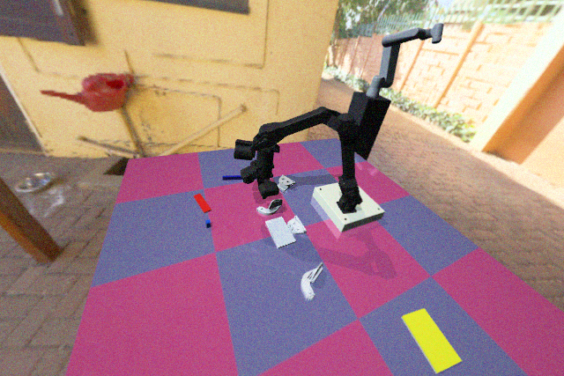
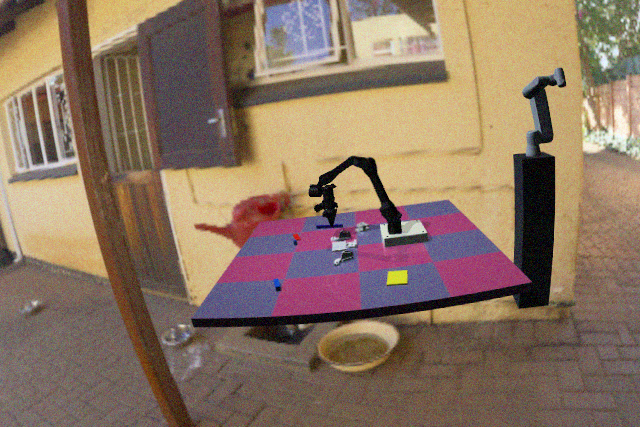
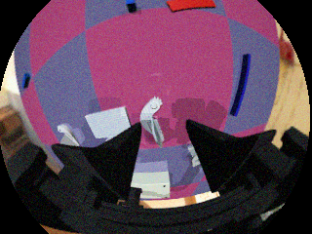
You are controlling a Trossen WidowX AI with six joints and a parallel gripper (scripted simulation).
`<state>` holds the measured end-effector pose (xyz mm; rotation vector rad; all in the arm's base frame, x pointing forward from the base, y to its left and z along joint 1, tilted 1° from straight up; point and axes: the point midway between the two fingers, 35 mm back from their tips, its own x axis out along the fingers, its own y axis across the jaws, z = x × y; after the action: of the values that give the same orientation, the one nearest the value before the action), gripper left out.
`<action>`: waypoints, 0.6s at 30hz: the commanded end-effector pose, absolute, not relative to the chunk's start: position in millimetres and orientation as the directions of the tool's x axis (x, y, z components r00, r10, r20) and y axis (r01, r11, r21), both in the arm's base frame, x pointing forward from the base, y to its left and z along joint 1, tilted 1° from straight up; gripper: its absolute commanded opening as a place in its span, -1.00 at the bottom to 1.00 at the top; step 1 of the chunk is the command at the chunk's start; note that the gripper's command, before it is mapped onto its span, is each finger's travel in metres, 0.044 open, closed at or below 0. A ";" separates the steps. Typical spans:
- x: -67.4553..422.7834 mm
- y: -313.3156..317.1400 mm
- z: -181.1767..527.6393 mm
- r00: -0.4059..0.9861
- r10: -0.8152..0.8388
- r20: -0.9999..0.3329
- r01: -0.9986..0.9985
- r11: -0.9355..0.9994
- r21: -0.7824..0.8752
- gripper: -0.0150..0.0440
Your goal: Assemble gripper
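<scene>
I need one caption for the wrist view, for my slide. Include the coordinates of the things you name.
Open end effector [image 1: 267,194] [image 2: 331,226] [image 3: 164,124] above a white toothed jaw [image 1: 269,209] [image 3: 148,111].

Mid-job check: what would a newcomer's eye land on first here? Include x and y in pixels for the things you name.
Probably the black arm [image 1: 296,127] [image 2: 379,187], arching over the pink-and-blue checkered table [image 1: 159,317] [image 2: 320,298]. Next, the bright yellow slab [image 1: 432,340] [image 2: 397,277] lying near the table's edge. Behind, a red blob-like shape [image 1: 104,92] [image 2: 258,209] stands out against the yellow wall.

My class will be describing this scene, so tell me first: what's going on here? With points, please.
A black robot arm holds its hand [image 1: 269,189] [image 2: 331,224] [image 3: 164,124], fingers apart and gripping nothing, above a table of loose white parts. One curved jaw [image 1: 270,209] [image 3: 148,111] lies near it, another [image 1: 307,284] [image 2: 343,258] farther off. Neither is mounted, so assembly remains to be done.
</scene>
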<state>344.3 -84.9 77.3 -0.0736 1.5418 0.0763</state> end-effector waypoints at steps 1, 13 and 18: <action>344.3 -84.9 77.2 0.027 0.003 -1.000 -0.096 0.995 0.001 0.11; 344.3 -84.9 77.2 0.027 0.003 -1.000 -0.096 0.995 0.001 -0.49; 344.3 -84.9 77.2 0.027 0.003 -1.000 -0.096 0.995 0.001 -0.49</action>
<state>344.3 -84.8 77.3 -0.0734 1.5418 0.0764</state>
